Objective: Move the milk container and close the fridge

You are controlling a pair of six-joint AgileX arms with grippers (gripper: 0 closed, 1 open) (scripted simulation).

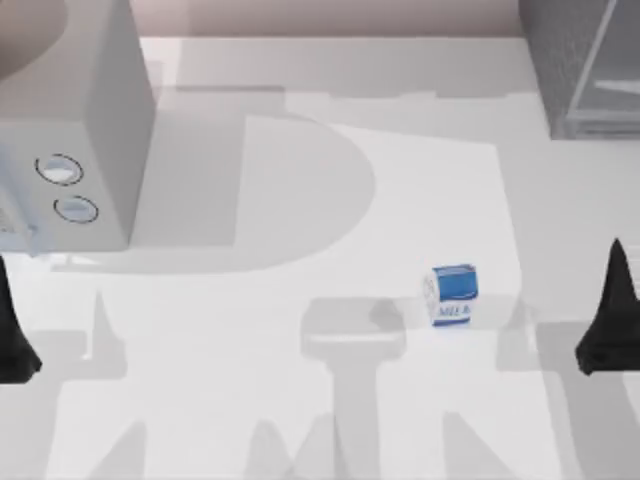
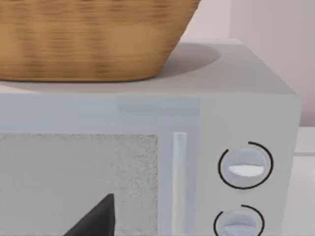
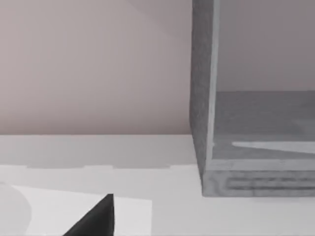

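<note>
milk container (image 1: 452,294) upright — lettering facing the near edge, fridge (image 1: 585,65) far right

The left arm's dark two-finger gripper (image 1: 12,330) sits low at the table's left edge, on the near side. The right arm's dark two-finger gripper (image 1: 608,320) sits opposite at the right edge, tapering toward the far side. Neither holds anything.
</note>
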